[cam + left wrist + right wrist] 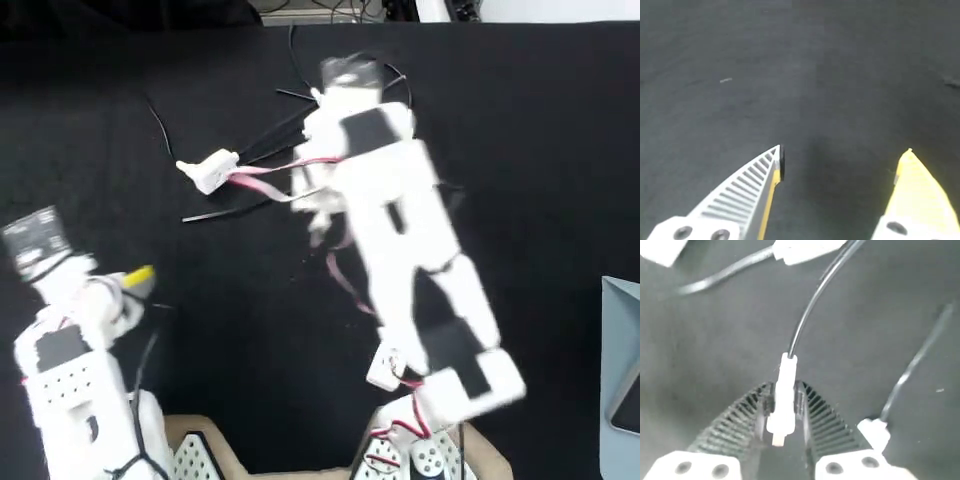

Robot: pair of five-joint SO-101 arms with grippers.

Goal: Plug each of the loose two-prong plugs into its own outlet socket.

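At the near left of the black table [540,150], the left gripper [845,157] hangs over bare tabletop with its fingers spread wide, holding nothing (a grey panel [36,243] on that arm bears marks too blurred to read). Toward the middle lies a white block [210,170] with black cords running from it. Right of it, the right arm stretches toward the table's far side. The right gripper [785,387] pinches a white plug [787,367] on a black cord [815,300]. A second white plug [873,432] lies just beside one finger.
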